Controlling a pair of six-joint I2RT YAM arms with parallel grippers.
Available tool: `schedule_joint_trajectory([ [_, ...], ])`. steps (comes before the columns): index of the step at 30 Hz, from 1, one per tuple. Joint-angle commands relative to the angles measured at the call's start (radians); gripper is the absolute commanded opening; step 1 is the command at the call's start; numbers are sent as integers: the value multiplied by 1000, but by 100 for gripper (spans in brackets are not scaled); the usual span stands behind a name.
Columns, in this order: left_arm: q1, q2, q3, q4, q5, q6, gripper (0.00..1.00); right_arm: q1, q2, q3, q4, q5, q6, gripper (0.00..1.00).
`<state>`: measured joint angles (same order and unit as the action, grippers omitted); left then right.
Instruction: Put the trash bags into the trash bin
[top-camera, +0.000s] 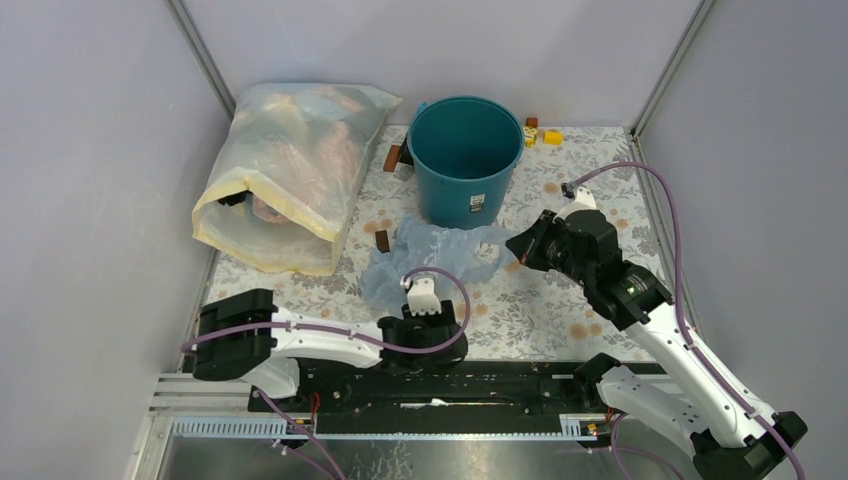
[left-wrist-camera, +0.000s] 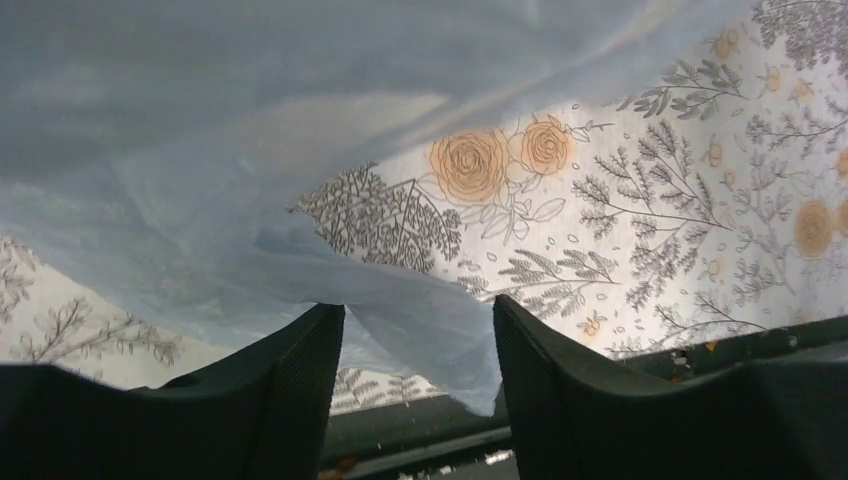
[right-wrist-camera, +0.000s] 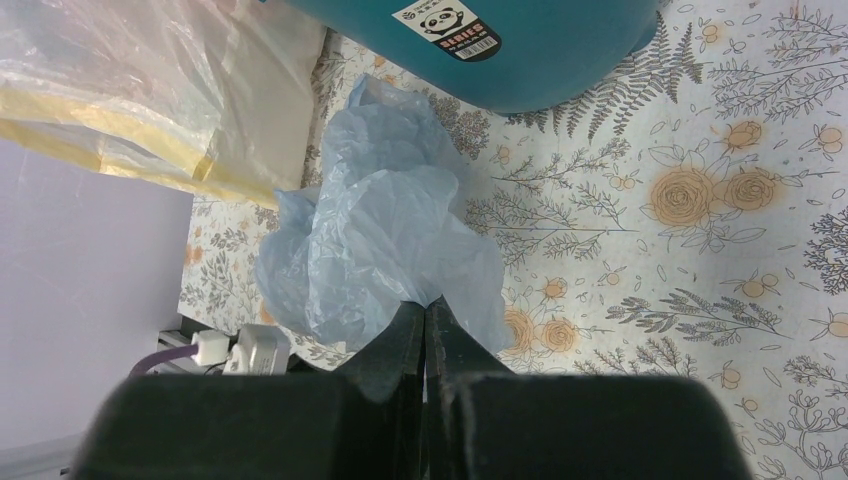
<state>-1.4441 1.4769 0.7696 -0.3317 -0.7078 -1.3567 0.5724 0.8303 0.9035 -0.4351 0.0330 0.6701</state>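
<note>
The pale blue trash bag (top-camera: 430, 255) lies crumpled on the flowered table, just in front of the teal trash bin (top-camera: 465, 160), which stands upright and looks empty. My right gripper (top-camera: 515, 248) is shut on the bag's right edge; in the right wrist view the closed fingertips (right-wrist-camera: 427, 303) pinch the plastic (right-wrist-camera: 390, 230) below the bin (right-wrist-camera: 520, 50) and its white label. My left gripper (top-camera: 420, 282) is at the bag's near edge. In the left wrist view it (left-wrist-camera: 418, 310) is open, and a fold of the bag (left-wrist-camera: 200, 150) hangs between its fingers.
A large yellowish clear sack (top-camera: 290, 170) with colourful contents lies left of the bin and shows in the right wrist view (right-wrist-camera: 120, 80). Small brown blocks (top-camera: 383, 240) and yellow blocks (top-camera: 545, 133) lie near the bin. Grey walls enclose the table.
</note>
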Motion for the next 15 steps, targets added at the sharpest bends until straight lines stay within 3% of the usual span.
schedule_joint_trajectory([
  [1,55,52,11,115,37,90,53,4,-7,2,19,-1,-9,0],
  [3,100,57,22,102,69,121,40,4,-11,4,1,17,-15,0],
  [6,156,-36,-18,100,100,194,0,4,-31,5,-51,71,-30,0],
  [9,171,-192,-55,90,107,272,0,3,-62,5,-98,147,-44,0],
  [15,210,-456,-8,-91,192,410,0,3,-103,23,-158,260,-65,0],
])
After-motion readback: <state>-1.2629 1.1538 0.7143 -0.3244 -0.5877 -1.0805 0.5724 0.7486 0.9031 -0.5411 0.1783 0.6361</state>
